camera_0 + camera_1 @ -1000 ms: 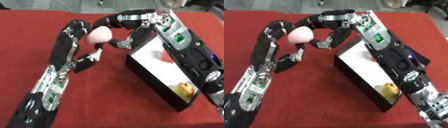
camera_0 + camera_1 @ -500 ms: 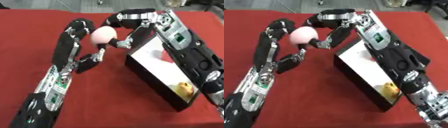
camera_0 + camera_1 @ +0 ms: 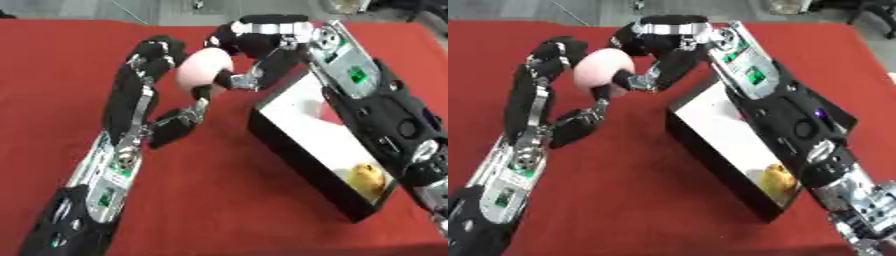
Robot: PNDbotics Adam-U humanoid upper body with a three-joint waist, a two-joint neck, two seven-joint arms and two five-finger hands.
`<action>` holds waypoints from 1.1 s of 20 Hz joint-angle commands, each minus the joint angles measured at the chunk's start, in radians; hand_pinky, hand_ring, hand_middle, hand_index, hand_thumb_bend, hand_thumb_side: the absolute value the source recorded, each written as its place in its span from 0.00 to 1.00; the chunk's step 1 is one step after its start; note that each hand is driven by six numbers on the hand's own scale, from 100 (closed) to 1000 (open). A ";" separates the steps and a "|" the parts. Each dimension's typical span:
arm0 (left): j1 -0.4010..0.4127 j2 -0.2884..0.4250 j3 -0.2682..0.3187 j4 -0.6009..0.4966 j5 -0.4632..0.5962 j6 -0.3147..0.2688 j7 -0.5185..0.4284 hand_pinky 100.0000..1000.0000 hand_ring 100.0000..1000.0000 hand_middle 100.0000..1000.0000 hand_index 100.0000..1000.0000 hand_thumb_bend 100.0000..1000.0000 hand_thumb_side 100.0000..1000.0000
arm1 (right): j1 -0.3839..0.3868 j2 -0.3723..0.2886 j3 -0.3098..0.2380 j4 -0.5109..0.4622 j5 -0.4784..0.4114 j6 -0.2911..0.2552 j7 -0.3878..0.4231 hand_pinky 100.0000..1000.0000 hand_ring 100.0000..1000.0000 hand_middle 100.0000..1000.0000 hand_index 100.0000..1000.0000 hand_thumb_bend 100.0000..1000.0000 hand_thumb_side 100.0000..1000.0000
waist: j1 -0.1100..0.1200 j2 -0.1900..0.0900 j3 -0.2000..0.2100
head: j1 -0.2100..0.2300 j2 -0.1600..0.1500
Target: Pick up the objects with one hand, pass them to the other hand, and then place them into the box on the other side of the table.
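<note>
A pale pink ball (image 3: 204, 68) is held above the red table, just left of the box's far end. My left hand (image 3: 156, 56) reaches up from the lower left and cups the ball from the left, one finger curled under it, while its other fingers (image 3: 178, 123) curl over its upper left side. From the upper right my right hand (image 3: 667, 46) wraps the ball's top and right side, with its fingers (image 3: 248, 79) curled against it. The black box (image 3: 297, 159) with a white inside lies at the right, holding a small yellow object (image 3: 367, 178) at its near end.
The red tablecloth (image 3: 219, 200) covers the whole table. My right forearm (image 3: 794, 112) lies over the box's right wall. A grey floor shows beyond the table's far edge.
The pink ball and my left hand have shifted slightly right, toward the right hand. The right hand's fingers have come in round the ball's right side.
</note>
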 commanded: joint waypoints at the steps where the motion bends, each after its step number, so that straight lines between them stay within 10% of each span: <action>1: -0.013 -0.006 0.003 -0.012 0.016 -0.010 0.007 0.81 0.67 0.48 0.60 0.13 0.12 | -0.012 -0.020 -0.008 -0.019 -0.014 0.015 0.001 0.92 0.63 0.39 0.45 0.00 0.11 | -0.016 0.002 -0.001 | -0.003 -0.007; 3: -0.012 -0.004 0.005 -0.008 0.016 -0.009 0.007 0.82 0.68 0.50 0.63 0.34 0.21 | -0.011 -0.022 -0.011 -0.023 -0.023 0.022 -0.002 0.92 0.62 0.38 0.44 0.00 0.11 | -0.015 0.001 -0.001 | -0.002 -0.006; 6: -0.012 -0.004 0.005 -0.005 0.015 -0.004 0.008 0.82 0.68 0.50 0.63 0.34 0.21 | -0.010 -0.023 -0.012 -0.028 -0.029 0.029 -0.006 0.92 0.62 0.38 0.44 0.00 0.11 | -0.015 0.001 0.000 | -0.002 -0.006; 7: -0.009 -0.004 0.009 0.000 0.016 0.006 0.009 0.85 0.73 0.56 0.76 0.64 0.43 | -0.009 -0.025 -0.012 -0.028 -0.030 0.031 -0.008 0.92 0.61 0.37 0.43 0.00 0.09 | -0.015 0.000 -0.001 | -0.002 -0.006; 10: -0.006 -0.002 0.012 0.014 0.020 0.045 0.011 0.86 0.74 0.57 0.79 0.78 0.59 | -0.006 -0.029 -0.016 -0.030 -0.032 0.037 -0.016 0.92 0.61 0.37 0.43 0.00 0.09 | -0.013 -0.001 -0.002 | -0.001 -0.005; 22: 0.010 0.022 0.016 0.025 0.046 0.071 0.007 0.86 0.75 0.57 0.79 0.80 0.66 | 0.017 -0.060 -0.047 -0.046 -0.053 0.065 -0.065 0.91 0.60 0.36 0.42 0.00 0.09 | -0.007 -0.011 -0.017 | -0.003 0.007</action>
